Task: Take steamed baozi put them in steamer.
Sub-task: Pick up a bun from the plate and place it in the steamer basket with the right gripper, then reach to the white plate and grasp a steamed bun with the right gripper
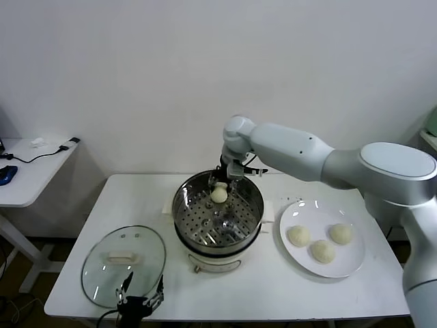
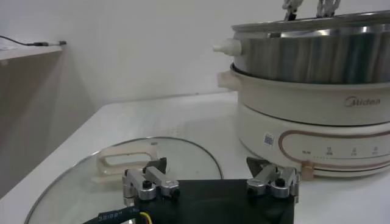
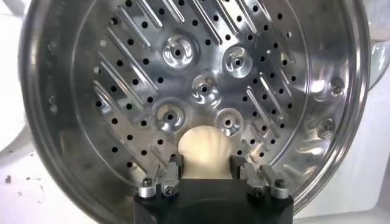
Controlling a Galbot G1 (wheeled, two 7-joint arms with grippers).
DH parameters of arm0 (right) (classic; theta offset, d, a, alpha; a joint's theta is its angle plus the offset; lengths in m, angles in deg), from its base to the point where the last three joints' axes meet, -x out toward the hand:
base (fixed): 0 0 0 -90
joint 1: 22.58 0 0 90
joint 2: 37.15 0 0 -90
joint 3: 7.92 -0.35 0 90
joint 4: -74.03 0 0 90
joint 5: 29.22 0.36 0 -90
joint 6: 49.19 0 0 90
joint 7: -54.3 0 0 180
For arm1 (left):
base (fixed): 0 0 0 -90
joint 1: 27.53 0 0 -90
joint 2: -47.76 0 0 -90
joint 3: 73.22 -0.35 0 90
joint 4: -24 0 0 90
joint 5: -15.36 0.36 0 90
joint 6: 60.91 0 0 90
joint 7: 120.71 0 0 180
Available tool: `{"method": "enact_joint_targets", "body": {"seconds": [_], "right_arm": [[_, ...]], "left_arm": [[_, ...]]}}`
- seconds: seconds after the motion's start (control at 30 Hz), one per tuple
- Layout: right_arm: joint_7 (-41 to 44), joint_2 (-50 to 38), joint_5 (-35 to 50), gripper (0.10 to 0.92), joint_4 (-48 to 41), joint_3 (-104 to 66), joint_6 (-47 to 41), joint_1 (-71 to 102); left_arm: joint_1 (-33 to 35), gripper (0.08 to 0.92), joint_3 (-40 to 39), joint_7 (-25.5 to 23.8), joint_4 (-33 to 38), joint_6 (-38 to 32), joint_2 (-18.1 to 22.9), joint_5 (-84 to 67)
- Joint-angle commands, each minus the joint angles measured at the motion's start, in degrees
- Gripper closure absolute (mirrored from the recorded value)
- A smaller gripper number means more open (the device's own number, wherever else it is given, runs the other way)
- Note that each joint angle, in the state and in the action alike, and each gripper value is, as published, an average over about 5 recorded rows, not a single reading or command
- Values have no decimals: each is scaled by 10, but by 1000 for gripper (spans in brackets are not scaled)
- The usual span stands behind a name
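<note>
The steamer (image 1: pixel 254 199) is a shiny perforated basket on a white pot base at the table's middle; its wall (image 2: pixel 304 56) also shows in the left wrist view. My right gripper (image 1: pixel 224 180) hangs over its far side, open. One baozi (image 1: pixel 218 195) sits just below and between the fingertips, over the perforated floor (image 3: pixel 201 91). In the right wrist view that baozi (image 3: pixel 206 146) fills the span of the right gripper (image 3: pixel 206 165). Three more baozi (image 1: pixel 323 251) lie on the white plate (image 1: pixel 349 265) to the right. My left gripper (image 1: pixel 140 298) waits open at the table's front edge.
A glass lid (image 1: pixel 123 263) with a white handle lies flat at the front left, just ahead of the left gripper (image 2: pixel 206 164); the lid (image 2: pixel 122 159) is empty-topped. A side table (image 1: pixel 27 171) with cables stands to the far left.
</note>
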Motion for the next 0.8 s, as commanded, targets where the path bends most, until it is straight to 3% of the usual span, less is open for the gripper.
{"method": "enact_joint_targets", "body": {"seconds": [0.03, 0.23, 0.47, 0.57, 0.67, 0.8], "right_arm": [[6, 17, 2, 313, -30, -9, 14, 13], [50, 13, 70, 210, -9, 10, 10, -21], [90, -53, 237, 203, 65, 51, -22, -128], [103, -113, 392, 203, 120, 87, -89, -188], [110, -186, 522, 203, 170, 145, -210, -257], [114, -277, 575, 203, 211, 232, -352, -323]], "left_arm": [[1, 177, -1, 1, 2, -1, 0, 0], [4, 177, -2, 1, 6, -1, 1, 1], [6, 177, -3, 0, 8, -2, 3, 2], [5, 177, -3, 0, 7, -1, 4, 2], [4, 177, -3, 0, 7, -1, 3, 2], [0, 177, -3, -1, 10, 0, 2, 3]]}}
